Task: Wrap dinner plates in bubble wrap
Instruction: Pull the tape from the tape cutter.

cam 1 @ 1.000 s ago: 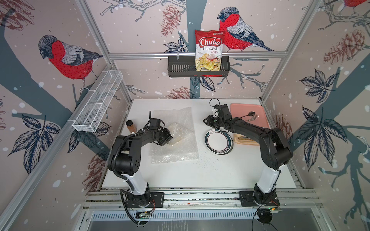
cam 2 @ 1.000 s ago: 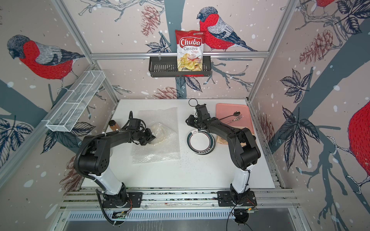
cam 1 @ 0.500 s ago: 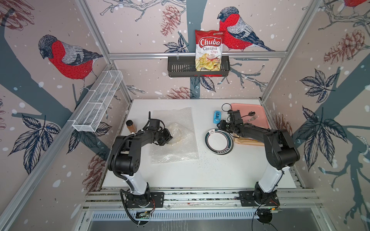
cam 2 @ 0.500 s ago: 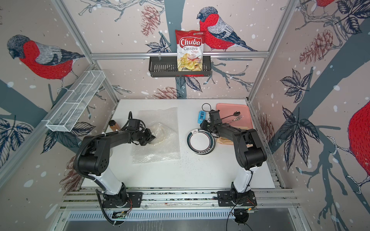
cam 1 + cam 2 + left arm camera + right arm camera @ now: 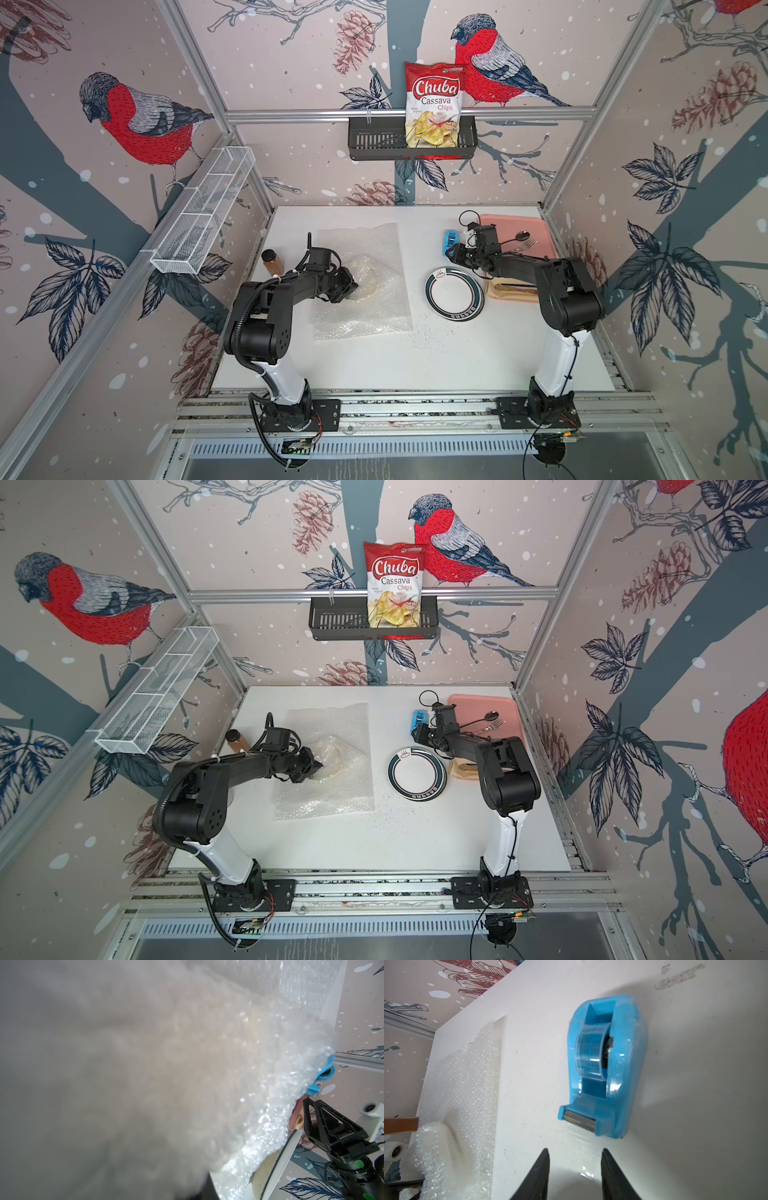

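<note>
Check the left gripper [image 5: 348,289] first. Its jaws are clenched on a raised fold of the wrap [image 5: 376,309], and the rest of the wrap lies spread on the table [image 5: 415,361]. You find the cream plate [image 5: 262,1176] directly ahead of these fingertips, under the fold. In the left wrist view only a strip of its rim shows past the wrap's edge.

Check the right gripper [image 5: 575,1150] next. Its jaws stand apart and grip nothing. The dispenser [image 5: 604,1068] sits just ahead of the fingertips, with its cutter toward them. A loose end of tape [image 5: 582,1142] reaches from the cutter toward the gap between the fingers; you cannot tell whether it touches them. The white plate [image 5: 454,293] lies flat and uncovered near this gripper, on its base side, apart from the wrap.
</note>
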Tool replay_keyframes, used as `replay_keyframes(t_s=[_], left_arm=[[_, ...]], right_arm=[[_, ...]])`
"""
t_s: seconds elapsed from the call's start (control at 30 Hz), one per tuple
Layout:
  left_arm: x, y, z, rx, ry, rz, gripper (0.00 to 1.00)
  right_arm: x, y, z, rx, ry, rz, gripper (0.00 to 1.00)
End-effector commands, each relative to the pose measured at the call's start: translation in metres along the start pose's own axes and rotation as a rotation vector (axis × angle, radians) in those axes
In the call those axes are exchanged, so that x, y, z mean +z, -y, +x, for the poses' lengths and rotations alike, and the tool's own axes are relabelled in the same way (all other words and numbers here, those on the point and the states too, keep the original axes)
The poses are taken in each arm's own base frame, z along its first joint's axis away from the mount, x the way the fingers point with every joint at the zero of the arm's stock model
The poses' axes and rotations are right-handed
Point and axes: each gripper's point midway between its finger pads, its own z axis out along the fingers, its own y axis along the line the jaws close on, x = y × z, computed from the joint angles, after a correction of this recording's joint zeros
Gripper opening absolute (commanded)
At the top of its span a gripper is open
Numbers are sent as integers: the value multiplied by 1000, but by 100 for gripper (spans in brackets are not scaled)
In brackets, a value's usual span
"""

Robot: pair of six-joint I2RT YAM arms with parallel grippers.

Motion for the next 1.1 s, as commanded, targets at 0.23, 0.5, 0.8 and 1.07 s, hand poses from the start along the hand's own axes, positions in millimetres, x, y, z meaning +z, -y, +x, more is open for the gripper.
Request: replay_keyframes(t_s=[0.23, 0.5, 0.8, 1.07], left_arm=[[2, -44, 13, -93, -32, -190, 0], [4, -45, 12, -95, -34, -193, 0], [5, -46, 13, -98, -36, -197, 0], [5, -46, 12, -97, -33, -195, 0]], right_arm=[[13, -1, 0, -16, -6, -39, 40], [21, -1, -3, -31, 1, -45, 38], [22, -1, -8, -47, 12, -48, 24], [11, -2, -12, -48, 33, -43, 6]])
